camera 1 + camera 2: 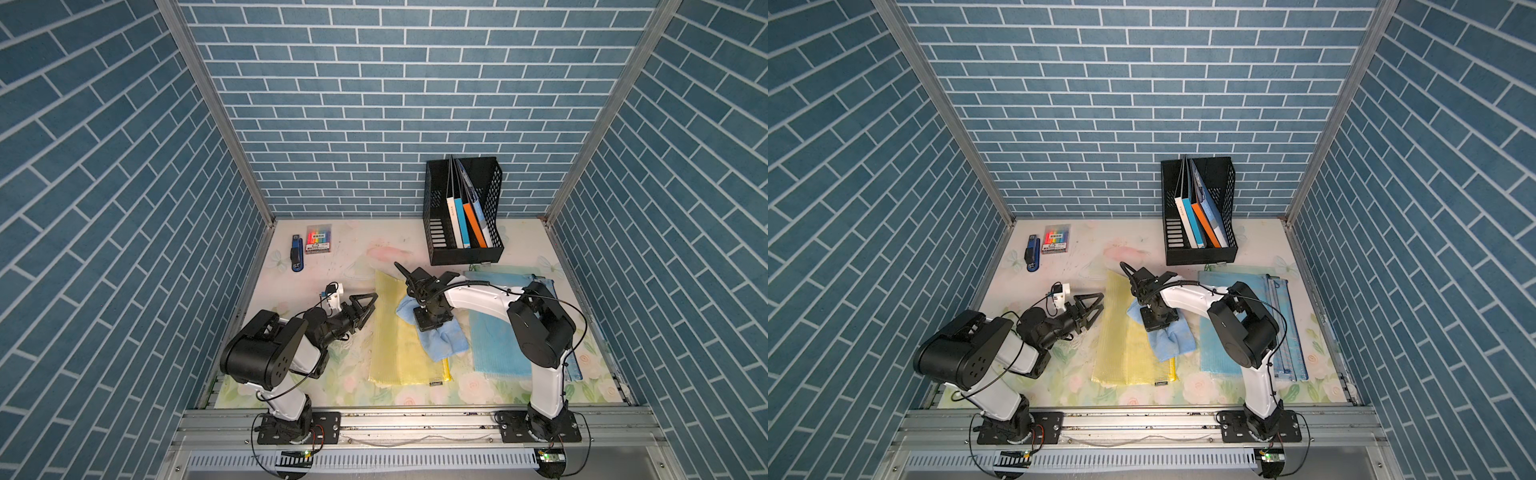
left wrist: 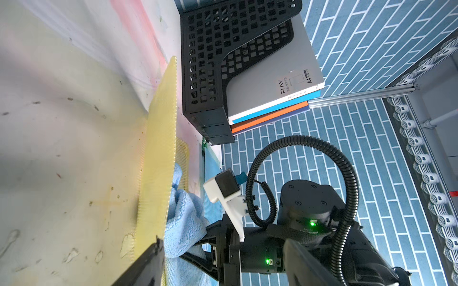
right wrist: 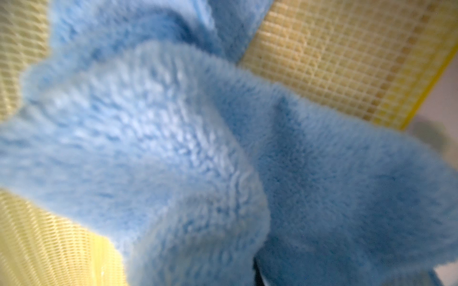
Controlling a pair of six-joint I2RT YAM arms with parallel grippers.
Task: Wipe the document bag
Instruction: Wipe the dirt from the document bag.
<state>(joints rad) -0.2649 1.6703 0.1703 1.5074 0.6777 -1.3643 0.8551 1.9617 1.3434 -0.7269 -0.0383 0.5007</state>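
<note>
Clamping blue cloth (image 1: 446, 338) in closed jaws of right gripper (image 1: 430, 318), atop document bag (image 1: 395, 353). Hovering left gripper (image 1: 371, 304), jaws open, just beside it. Judging bag light, floppy, probably slippery: its edge not yet pinned.

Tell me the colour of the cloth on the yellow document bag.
The cloth is light blue, clearest in the right wrist view.

Top views overhead; right wrist close to cloth (image 3: 173, 148).
</note>
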